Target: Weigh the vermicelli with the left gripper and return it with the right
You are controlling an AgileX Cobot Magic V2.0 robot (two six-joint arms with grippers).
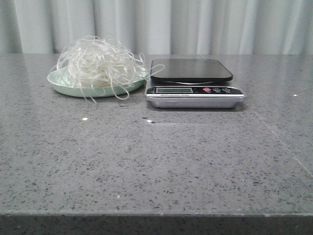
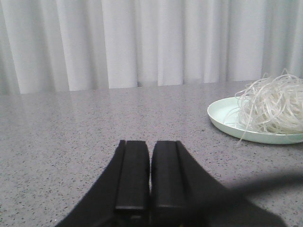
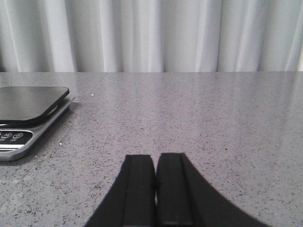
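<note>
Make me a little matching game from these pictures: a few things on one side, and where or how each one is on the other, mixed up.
Things:
1. vermicelli
2. scale
3. left hand
4. plate

Descriptions:
A. silver body, black top with nothing on it
B. pale green, left of the scale
C. fingers closed, holding nothing
D. heaped in a white tangle on the plate

Pairs: 1-D, 2-A, 3-C, 4-B

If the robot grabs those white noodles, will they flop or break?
The vermicelli is a springy tangle of thin strands, so it probably lifts as one light clump. Loose ends already droop over the plate rim, so some may dangle or snag. The strands look brittle; a hard squeeze might snap a few.
</note>
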